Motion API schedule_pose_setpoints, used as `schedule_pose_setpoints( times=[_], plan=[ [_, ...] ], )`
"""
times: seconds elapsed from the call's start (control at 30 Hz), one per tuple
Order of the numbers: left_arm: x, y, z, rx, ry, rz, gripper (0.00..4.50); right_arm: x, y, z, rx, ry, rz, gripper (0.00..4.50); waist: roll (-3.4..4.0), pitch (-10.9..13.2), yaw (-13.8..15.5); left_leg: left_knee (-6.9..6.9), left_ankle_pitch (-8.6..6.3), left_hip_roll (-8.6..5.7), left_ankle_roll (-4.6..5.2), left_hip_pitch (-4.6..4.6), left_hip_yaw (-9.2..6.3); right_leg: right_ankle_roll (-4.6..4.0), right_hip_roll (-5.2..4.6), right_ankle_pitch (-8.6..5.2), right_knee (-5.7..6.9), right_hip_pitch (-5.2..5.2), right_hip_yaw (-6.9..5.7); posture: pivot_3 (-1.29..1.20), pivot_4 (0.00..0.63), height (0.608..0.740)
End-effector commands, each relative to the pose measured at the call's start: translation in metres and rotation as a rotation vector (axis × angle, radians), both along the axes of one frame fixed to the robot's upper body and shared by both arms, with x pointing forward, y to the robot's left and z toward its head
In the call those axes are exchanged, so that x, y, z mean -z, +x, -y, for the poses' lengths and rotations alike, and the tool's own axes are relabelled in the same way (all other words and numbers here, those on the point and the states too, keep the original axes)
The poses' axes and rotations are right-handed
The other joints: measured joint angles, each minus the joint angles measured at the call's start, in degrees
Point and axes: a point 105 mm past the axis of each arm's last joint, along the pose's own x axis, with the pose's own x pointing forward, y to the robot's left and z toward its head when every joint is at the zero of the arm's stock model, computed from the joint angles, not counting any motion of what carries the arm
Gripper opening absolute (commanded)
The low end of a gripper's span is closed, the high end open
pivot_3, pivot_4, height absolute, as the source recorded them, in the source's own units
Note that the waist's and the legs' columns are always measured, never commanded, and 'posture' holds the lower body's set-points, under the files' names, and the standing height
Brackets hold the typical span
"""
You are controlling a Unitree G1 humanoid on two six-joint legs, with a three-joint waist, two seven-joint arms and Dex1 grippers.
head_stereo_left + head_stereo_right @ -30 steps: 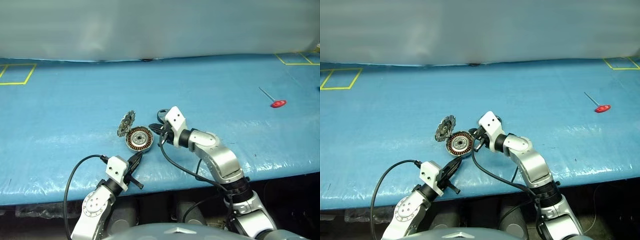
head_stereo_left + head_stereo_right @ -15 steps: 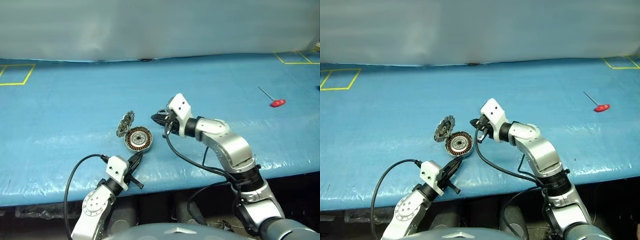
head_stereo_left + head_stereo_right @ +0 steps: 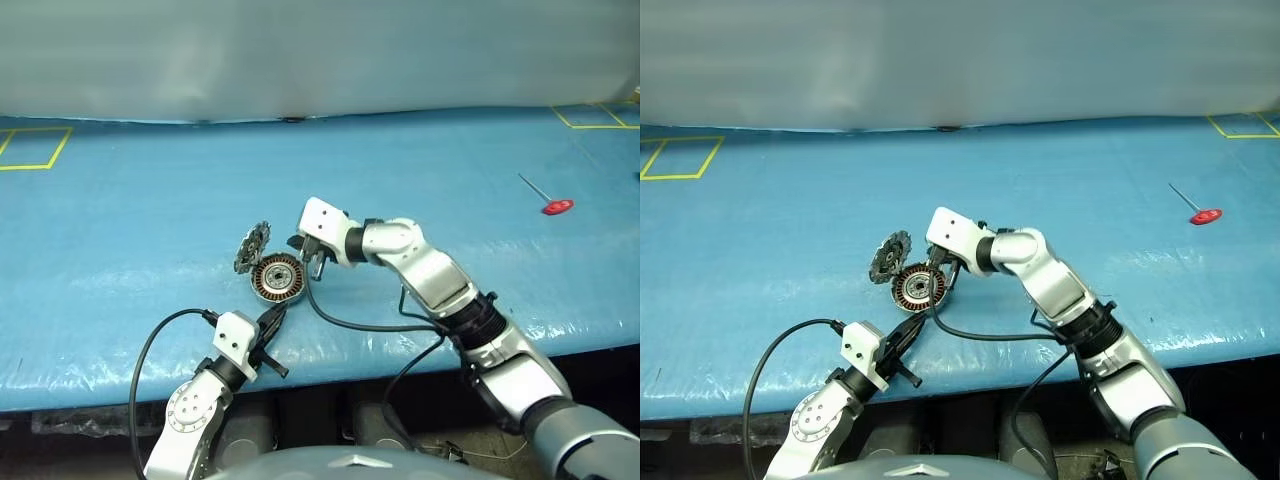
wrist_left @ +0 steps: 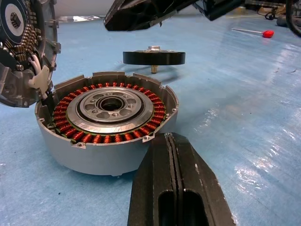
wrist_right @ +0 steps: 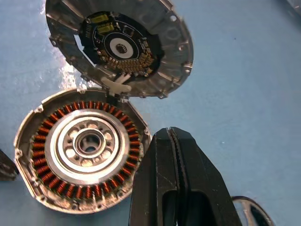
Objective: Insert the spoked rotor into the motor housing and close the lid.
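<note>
Left gripper [image 3: 272, 322] sits at the table's [image 3: 120, 250] near edge, fingers pressed together, holding nothing, tips just short of the housing [image 3: 277, 277]. Housing lies flat near that edge, windings up, no rotor in it. Lid [image 3: 252, 246] stands tilted open at its far-left rim, touching it. Right gripper [image 3: 305, 252] hangs over the housing's far-right side, fingers also together, empty. Rotor [image 4: 154, 57] lies flat on the table just behind the housing. A red-handled tool [image 3: 545, 198] lies far right.

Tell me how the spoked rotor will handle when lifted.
The spoked rotor looks rigid metal, likely heavy for its size. Its smooth rim may slip in a pinch. It seems perched on a hub pin, so a nudge could tilt it.
</note>
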Motion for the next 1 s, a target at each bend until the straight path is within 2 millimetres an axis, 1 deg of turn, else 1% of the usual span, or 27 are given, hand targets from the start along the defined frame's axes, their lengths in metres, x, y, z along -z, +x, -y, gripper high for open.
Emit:
schedule_pose_setpoints(
  times=[0.03,0.17,0.3,0.4,0.67,0.77,0.87,1.0],
  plan=[
    [-0.005,0.002,0.001,0.002,-0.012,0.023,0.00,-0.015,0.010,0.005,-0.096,-0.084,0.056,0.02,0.01,0.0,0.0,0.00,0.00,0.00,0.00,0.00,0.01,0.00,0.00,0.00,-0.01,-0.01,0.00,0.00,0.150,0.740],
    [-0.005,0.004,0.002,0.000,-0.015,0.029,0.00,-0.022,0.032,0.018,-0.142,-0.207,0.050,0.02,0.02,0.0,-0.1,0.00,0.00,0.00,0.00,0.00,0.02,0.00,0.01,0.01,0.02,0.00,0.00,0.00,0.150,0.740],
    [-0.005,0.003,0.003,-0.011,-0.020,0.033,0.00,-0.031,0.056,0.028,-0.126,-0.288,0.066,0.02,0.08,0.1,-0.1,-0.01,0.00,0.01,0.00,0.00,0.04,-0.01,0.00,0.01,0.01,-0.01,0.02,0.00,0.150,0.740],
    [-0.005,0.002,0.003,-0.025,-0.026,0.033,0.00,-0.033,0.070,0.031,-0.097,-0.331,0.083,0.62,0.10,0.1,-0.2,-0.05,0.00,0.01,0.00,0.01,0.07,-0.02,0.00,0.01,0.00,-0.02,0.02,0.00,0.150,0.740],
    [-0.003,-0.001,0.003,-0.039,-0.026,0.030,0.00,-0.021,0.084,0.031,-0.087,-0.433,0.145,3.19,0.21,0.1,-0.1,-0.08,0.01,0.01,-0.01,-0.01,0.09,-0.03,-0.06,0.01,0.00,-0.04,0.03,0.00,0.150,0.740],
    [-0.003,-0.002,0.003,-0.036,-0.022,0.030,0.00,-0.013,0.080,0.025,-0.109,-0.433,0.116,3.19,0.23,0.1,-0.2,-0.08,0.01,0.01,-0.01,-0.01,0.09,-0.03,-0.07,0.01,0.00,-0.05,0.04,0.00,0.150,0.740],
    [-0.003,-0.002,0.003,-0.029,-0.016,0.030,0.00,-0.006,0.077,0.023,-0.132,-0.463,0.103,3.19,0.26,0.2,-0.4,-0.10,0.01,0.04,-0.02,-0.01,0.09,-0.02,-0.06,0.02,0.01,-0.05,0.03,0.00,0.150,0.740],
    [-0.003,-0.002,0.003,-0.020,-0.008,0.031,0.00,-0.005,0.076,0.023,-0.152,-0.501,0.108,3.19,0.27,0.2,-0.4,-0.09,0.01,0.03,-0.02,0.00,0.08,-0.01,-0.08,0.02,0.02,-0.05,0.03,0.00,0.150,0.740]
  ],
)
